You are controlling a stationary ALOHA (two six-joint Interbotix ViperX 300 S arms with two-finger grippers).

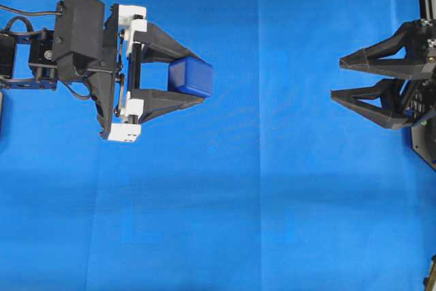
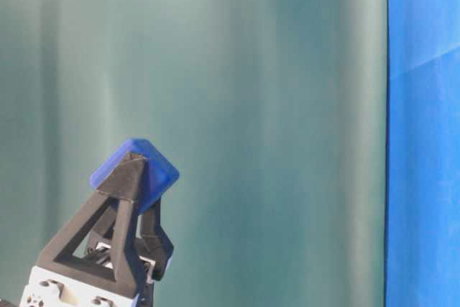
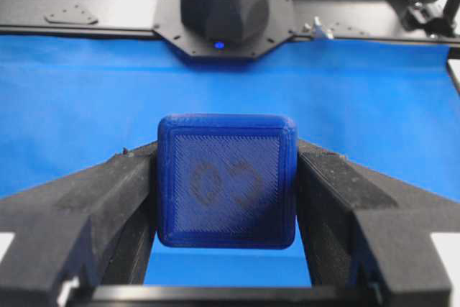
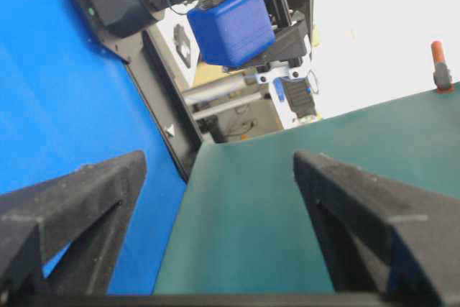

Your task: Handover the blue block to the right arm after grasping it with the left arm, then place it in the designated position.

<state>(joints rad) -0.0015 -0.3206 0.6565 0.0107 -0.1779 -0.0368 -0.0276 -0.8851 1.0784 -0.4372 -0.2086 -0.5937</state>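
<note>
Blue block (image 1: 191, 76), a small dark-blue plastic cube, hangs above the plain blue cloth (image 1: 272, 202) at about ten o'clock in the overhead view, pinched at the tips of my left gripper (image 1: 194, 78), the black two-fingered claw with white brackets, half closed on it. At three o'clock my right gripper (image 1: 337, 80), black and triangular-fingered, waits well apart with its jaws wide and nothing in them. The handover, I judge, has not begun. The risk: only a little of the cube stands clear of my fingertips (image 3: 323, 177), so a skewed approach could knock it loose and drop it.
</note>
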